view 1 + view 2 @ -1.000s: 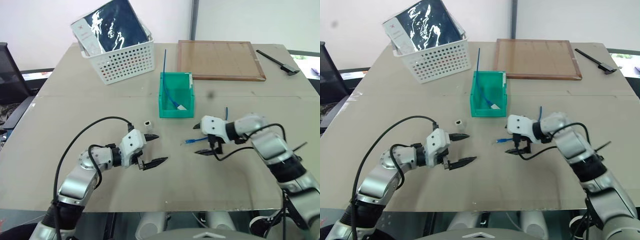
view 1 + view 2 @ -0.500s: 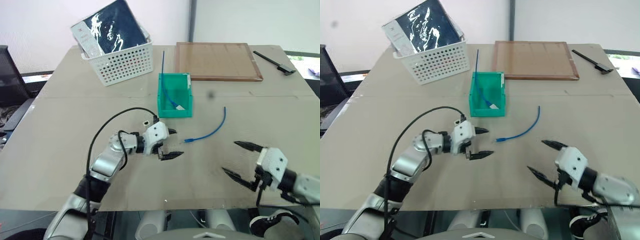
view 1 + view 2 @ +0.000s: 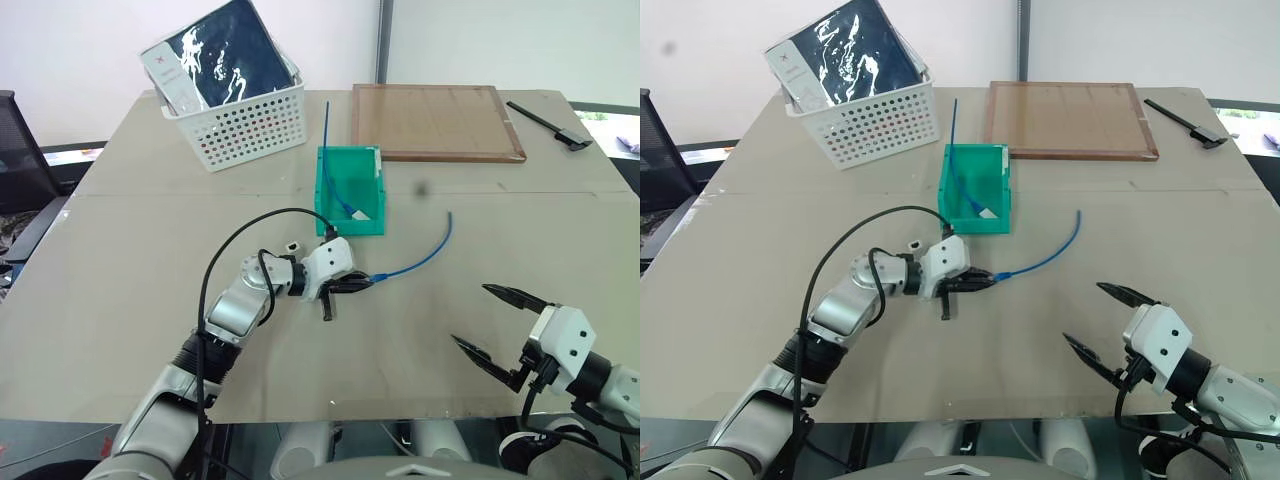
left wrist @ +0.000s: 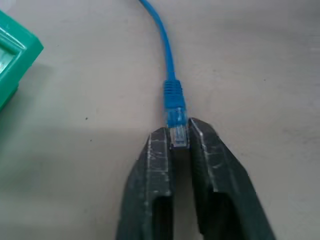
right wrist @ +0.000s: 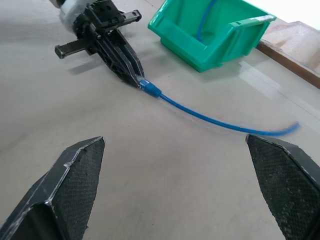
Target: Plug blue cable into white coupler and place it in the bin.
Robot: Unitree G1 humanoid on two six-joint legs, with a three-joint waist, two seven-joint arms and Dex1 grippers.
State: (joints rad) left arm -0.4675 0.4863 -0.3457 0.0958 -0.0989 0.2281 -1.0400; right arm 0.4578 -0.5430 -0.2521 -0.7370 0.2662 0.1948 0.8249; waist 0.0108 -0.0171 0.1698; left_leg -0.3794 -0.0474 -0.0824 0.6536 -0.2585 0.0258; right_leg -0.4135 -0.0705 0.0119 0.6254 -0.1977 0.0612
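Note:
The blue cable (image 3: 425, 259) lies curved on the table, right of the green bin (image 3: 323, 195). Its clear plug (image 4: 178, 135) is pinched between the fingers of my left gripper (image 3: 367, 283), which is shut on it just in front of the bin. The white coupler (image 3: 291, 244) sits on the table behind my left wrist, apart from the gripper. My right gripper (image 3: 470, 315) hangs open near the table's front edge at the right, well clear of the cable. In the right wrist view the cable (image 5: 220, 119) runs from the left gripper's fingertips (image 5: 134, 76) across the table.
A stiff blue cord (image 3: 328, 125) and a small white piece stand in the bin. A white perforated basket (image 3: 245, 125) with a dark packet is at the back left. A wooden board (image 3: 435, 120) and a black tool (image 3: 555, 122) lie at the back right.
My left gripper moved right to the cable's plug and shut on it. My right arm let the cable go and drew back to the table's front right edge, staying open.

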